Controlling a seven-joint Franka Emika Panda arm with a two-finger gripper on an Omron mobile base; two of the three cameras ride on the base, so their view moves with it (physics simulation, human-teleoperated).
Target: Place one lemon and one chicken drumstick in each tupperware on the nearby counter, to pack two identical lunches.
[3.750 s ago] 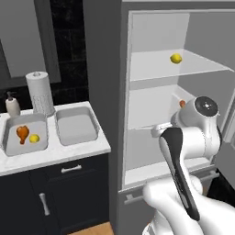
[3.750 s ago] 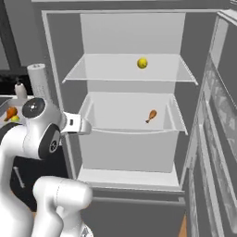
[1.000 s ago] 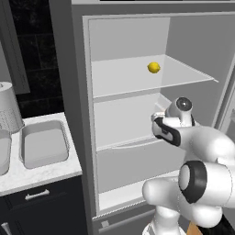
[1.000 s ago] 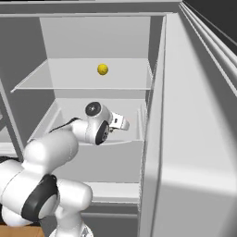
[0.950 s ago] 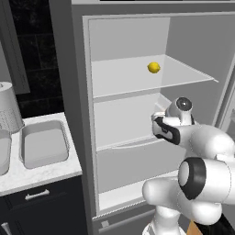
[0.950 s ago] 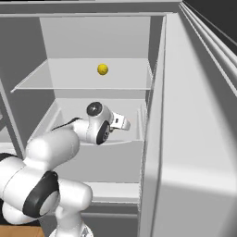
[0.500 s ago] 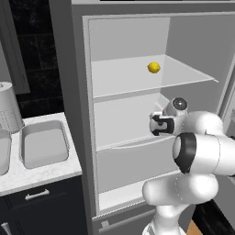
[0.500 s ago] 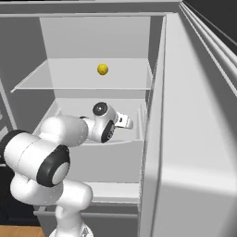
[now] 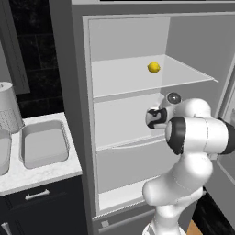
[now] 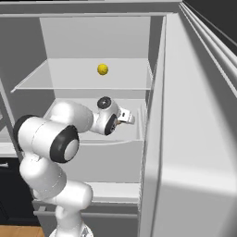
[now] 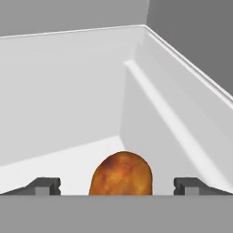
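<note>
A browned chicken drumstick (image 11: 122,175) lies on the white floor of the fridge's middle compartment, close in front of the hand camera. My gripper (image 11: 117,187) is open, one fingertip (image 11: 45,185) on each side of the drumstick with a gap to each. In the base views the gripper (image 9: 153,117) (image 10: 127,116) is reached into that compartment. A yellow lemon (image 9: 153,67) (image 10: 102,69) rests on the glass shelf above. An empty grey tupperware (image 9: 43,146) stands on the marble counter (image 9: 41,176) to the left; the edge of another tupperware (image 9: 2,153) shows beside it.
The compartment's side wall (image 11: 173,132) runs close along the right of the hand view. The open fridge door (image 10: 194,139) stands at the right. A paper towel roll (image 9: 8,110) stands at the back of the counter. Navy cabinets lie below.
The base drove from the counter to the fridge earlier. In the last second the hand pushed deeper into the middle compartment and the elbow swung up in front of the cameras.
</note>
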